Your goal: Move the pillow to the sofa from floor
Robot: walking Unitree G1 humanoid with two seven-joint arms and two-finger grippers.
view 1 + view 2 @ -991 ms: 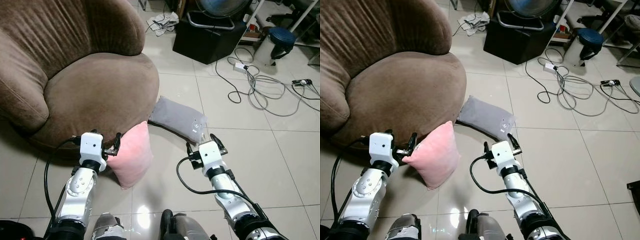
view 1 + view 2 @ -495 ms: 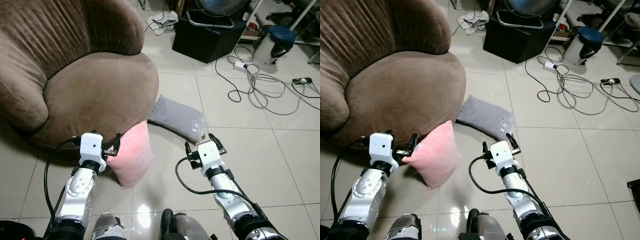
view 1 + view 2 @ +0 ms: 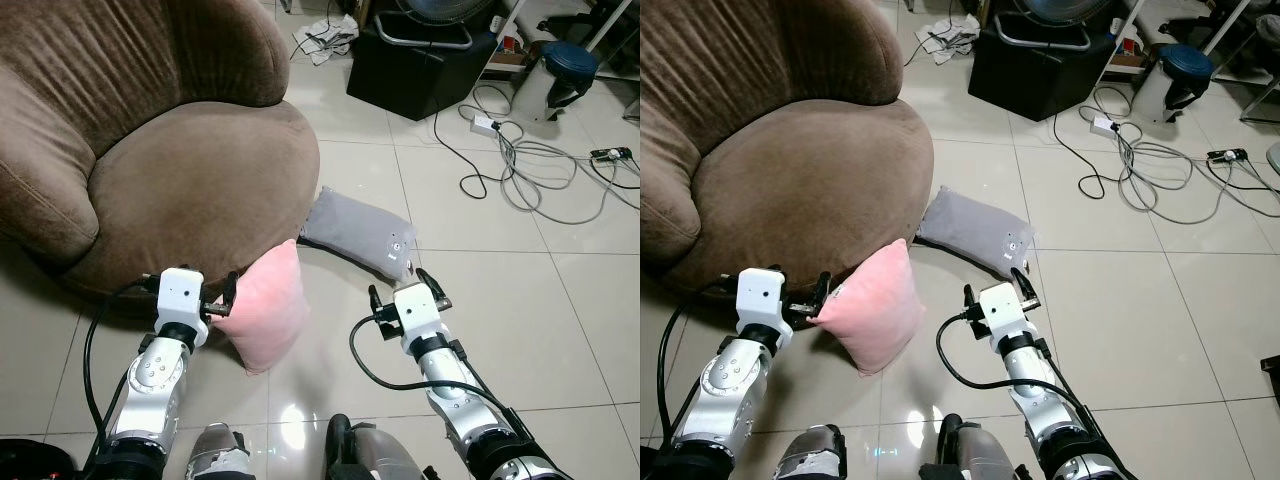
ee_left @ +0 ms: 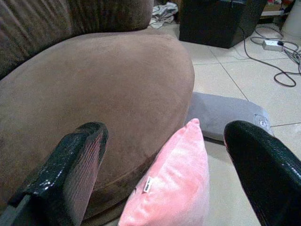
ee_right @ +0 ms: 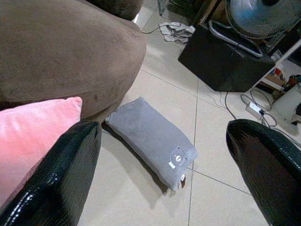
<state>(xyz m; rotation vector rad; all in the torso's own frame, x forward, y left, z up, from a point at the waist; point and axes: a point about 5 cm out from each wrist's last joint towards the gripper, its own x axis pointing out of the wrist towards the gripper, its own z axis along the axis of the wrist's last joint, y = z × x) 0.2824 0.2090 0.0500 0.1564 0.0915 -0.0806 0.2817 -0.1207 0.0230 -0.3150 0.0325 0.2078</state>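
The task looks barely begun — the pink pillow [image 3: 265,308] stands on edge on the tiled floor [image 3: 560,320], leaning against the base of the brown sofa [image 3: 190,170], not yet lifted. The left hand [image 3: 222,297] is at the pillow's upper corner, its fingers spread to either side. The right hand [image 3: 393,288], also spread, hovers near a grey pillow [image 3: 358,232] lying flat on the floor. Gripping, lifting and placing on the seat all remain.
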